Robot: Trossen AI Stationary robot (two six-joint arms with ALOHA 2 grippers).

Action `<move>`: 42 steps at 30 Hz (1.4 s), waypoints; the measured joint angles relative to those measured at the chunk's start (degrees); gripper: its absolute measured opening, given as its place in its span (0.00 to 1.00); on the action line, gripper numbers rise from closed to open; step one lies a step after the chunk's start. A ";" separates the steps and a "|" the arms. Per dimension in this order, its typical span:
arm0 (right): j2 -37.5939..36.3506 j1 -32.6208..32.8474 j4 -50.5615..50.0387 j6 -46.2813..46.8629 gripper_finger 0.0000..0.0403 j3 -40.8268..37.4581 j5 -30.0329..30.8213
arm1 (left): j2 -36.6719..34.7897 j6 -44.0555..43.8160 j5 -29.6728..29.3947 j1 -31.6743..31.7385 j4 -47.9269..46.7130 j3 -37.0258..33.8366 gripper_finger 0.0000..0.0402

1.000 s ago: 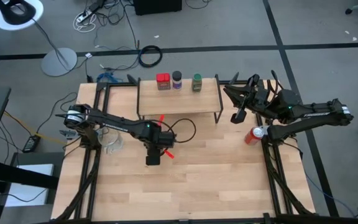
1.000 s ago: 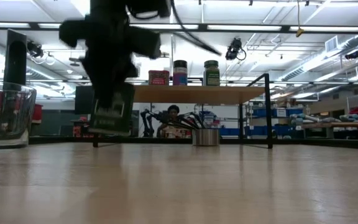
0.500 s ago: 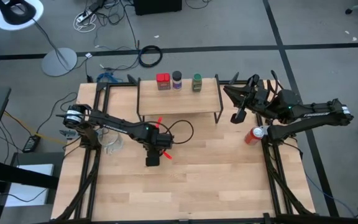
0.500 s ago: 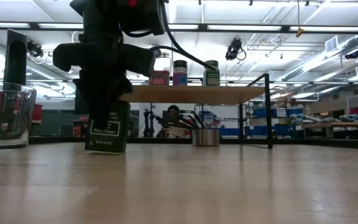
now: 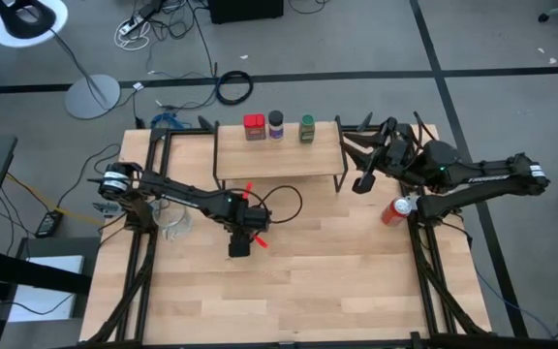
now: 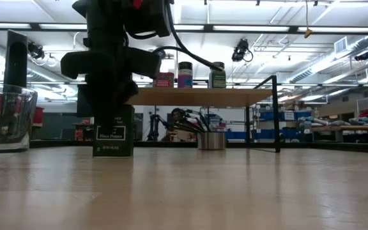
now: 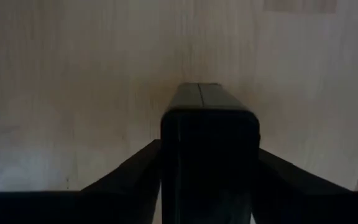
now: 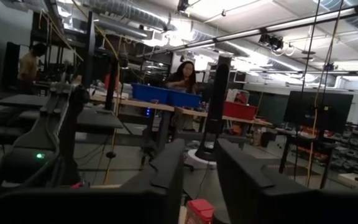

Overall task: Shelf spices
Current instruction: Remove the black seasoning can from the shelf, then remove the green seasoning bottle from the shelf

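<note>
The dark square tin (image 6: 114, 131) stands on the table in front of the shelf, and my left gripper (image 5: 239, 240) is opening around it from above. The shelf (image 5: 277, 153) has a light plank top on thin black legs. Along its far edge stand the red square tin (image 5: 254, 126), the purple-labelled jar (image 5: 276, 123) and the green jar (image 5: 307, 127). My right gripper (image 5: 363, 178) hovers open beside the shelf's right end, touching nothing. My left gripper is letting go of the dark square tin, its two fingers opening around it, one finger (image 7: 132, 174) by each of two opposite side walls near the top (image 7: 209, 118). The fingers come from above, pointing down. The tin stands upright with its base (image 6: 113, 154) on the table.
A clear glass cup (image 5: 175, 221) stands left of the left arm, near the table's left edge. A red drink can (image 5: 395, 210) stands by the right edge under the right arm. Bare wood lies between the tin and the table's near edge.
My left gripper has moved down with the dark tin. The tin hung tilted above the table, then touched down on one edge, and now stands upright on its base. My right gripper has shifted slightly toward the shelf's right end.
</note>
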 joint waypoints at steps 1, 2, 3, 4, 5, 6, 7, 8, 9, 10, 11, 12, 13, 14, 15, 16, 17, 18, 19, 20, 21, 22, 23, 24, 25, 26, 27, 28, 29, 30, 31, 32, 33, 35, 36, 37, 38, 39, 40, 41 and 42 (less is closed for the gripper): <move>0.20 0.00 0.04 -0.02 0.28 0.00 0.04 | -0.17 -0.06 0.00 0.00 0.06 -0.01 0.53; 0.39 0.00 0.46 -0.08 0.30 0.00 0.04 | -0.31 -0.16 0.02 0.00 0.33 -0.01 0.55; 0.58 0.00 0.73 -0.20 0.33 0.00 0.02 | -0.68 -0.33 0.00 0.00 0.59 -0.01 0.57; 0.81 0.00 0.92 -0.52 0.35 0.00 0.03 | -0.96 -0.50 0.02 0.00 0.53 -0.01 0.58; 1.02 0.01 1.14 -0.78 0.37 0.00 0.02 | -1.39 -0.67 0.02 0.00 0.75 -0.01 0.60; 1.16 0.02 1.30 -1.02 0.39 0.00 -0.02 | -1.91 -0.84 0.00 0.00 1.11 -0.01 0.61; 1.24 0.02 1.21 -1.09 0.41 -0.01 -0.01 | -2.46 -0.86 -0.05 0.00 1.24 0.09 0.62; 1.44 0.02 1.35 -1.11 0.43 -0.02 0.00 | -3.21 -0.90 -0.44 0.00 1.19 0.33 0.63; 1.63 -0.03 1.43 -1.14 0.45 0.00 0.00 | -4.11 -0.94 -0.95 -0.02 1.21 0.70 0.64; 1.78 -0.19 1.32 -1.14 0.46 0.00 0.00 | -5.17 -0.95 -1.46 -0.02 1.45 1.19 0.65; 1.97 -0.33 1.24 -1.14 0.47 0.00 0.00 | -6.42 -0.94 -2.02 -0.02 1.81 1.65 0.66; 2.22 -0.46 1.22 -1.14 0.49 0.00 0.00 | -7.73 -0.90 -2.89 -0.04 2.06 2.22 0.66; 2.46 -0.70 1.27 -1.12 0.50 0.00 -0.02 | -9.22 -0.75 -4.16 -0.07 2.19 2.76 0.66; 2.78 -1.08 1.19 -1.14 0.50 0.00 -0.01 | -10.69 -0.44 -5.57 -0.07 2.46 3.11 0.67; 3.20 -1.49 1.04 -1.12 0.51 0.00 -0.02 | -12.23 -0.04 -7.33 -0.07 2.65 3.59 0.67; 3.66 -2.02 0.70 -1.12 0.52 0.00 -0.03 | -14.00 0.24 -9.04 -0.07 3.22 3.86 0.67; 4.24 -2.57 0.36 -1.13 0.52 0.00 -0.04 | -15.84 0.45 -10.57 -0.07 3.83 4.01 0.67; 4.90 -3.23 0.18 -1.14 0.52 0.00 -0.02 | -17.81 0.59 -11.96 -0.07 4.86 4.03 0.67; 5.58 -3.98 -0.20 -1.14 0.53 0.00 -0.04 | -19.76 0.62 -13.23 -0.07 5.84 4.03 0.67; 6.49 -4.85 -0.43 -1.14 0.53 0.00 -0.02 | -21.49 0.70 -14.95 -0.04 7.00 4.03 0.67; 7.47 -5.70 -0.41 -1.08 0.54 0.00 -0.04 | -23.34 0.78 -16.77 0.07 8.35 4.03 0.67; 8.57 -6.58 -0.62 -0.84 0.54 0.00 -0.03 | -24.98 0.88 -18.49 0.07 9.11 4.03 0.67; 9.70 -7.52 -0.81 -0.53 0.55 0.00 -0.05 | -26.42 1.14 -20.17 0.07 9.99 4.03 0.67; 10.85 -8.47 -0.81 -0.14 0.56 0.00 -0.05 | -27.88 1.53 -21.60 0.09 11.22 4.03 0.67; 12.05 -9.45 -0.83 0.45 0.57 0.00 -0.07 | -29.19 1.78 -23.11 0.09 11.99 4.03 0.67; 13.14 -10.46 -0.78 0.96 0.58 0.00 -0.16 | -30.17 1.89 -24.27 0.09 12.50 4.03 0.67; 14.24 -11.50 -0.78 1.52 0.59 0.00 -0.27 | -31.16 2.00 -24.76 0.09 13.19 4.03 0.67; 15.21 -12.56 -0.79 2.14 0.61 0.00 -0.27 | -31.99 2.15 -25.22 0.09 13.50 4.03 0.67; 16.05 -13.61 -0.80 2.92 0.62 0.00 -0.27 | -32.50 2.32 -25.56 0.09 13.50 4.03 0.67; 16.89 -14.61 -0.70 3.96 0.64 0.00 -0.27 | -32.92 2.78 -25.83 0.09 13.61 4.03 0.67; 17.58 -15.63 -0.61 5.20 0.66 0.00 -0.29 | -33.29 3.19 -26.51 0.06 13.70 4.03 0.67; 18.15 -16.59 -0.61 6.37 0.67 0.00 -0.38 | -33.57 3.39 -27.41 -0.02 13.63 4.03 0.67; 18.80 -17.42 -0.34 7.69 0.69 0.00 -0.56 | -33.71 3.68 -28.09 -0.03 13.64 4.03 0.67; 19.85 -18.95 -0.07 10.44 0.71 0.00 -1.55 | -33.75 4.98 -29.66 -0.04 13.92 4.03 0.67; 20.39 -19.72 -0.08 11.79 0.72 0.00 -2.36 | -33.75 5.69 -30.56 -0.04 13.96 4.03 0.67; 20.98 -20.35 0.12 13.15 0.73 0.00 -3.14 | -33.73 6.36 -31.03 -0.04 14.24 4.03 0.67; 21.65 -20.85 0.36 14.41 0.74 0.00 -3.77 | -33.73 6.76 -31.44 0.09 14.65 4.03 0.67; 22.24 -21.33 0.37 15.45 0.74 0.00 -4.43 | -33.73 7.61 -31.62 0.37 14.91 4.03 0.67; 22.96 -21.67 0.49 16.16 0.75 0.00 -4.95 | -33.73 7.94 -31.73 0.67 15.10 4.03 0.67; 23.76 -21.94 0.91 16.53 0.75 0.00 -5.01 | -33.73 8.15 -31.80 1.08 15.28 4.03 0.67; 24.54 -22.22 1.27 16.67 0.75 0.00 -4.94 | -33.73 8.19 -31.79 1.51 15.21 4.03 0.67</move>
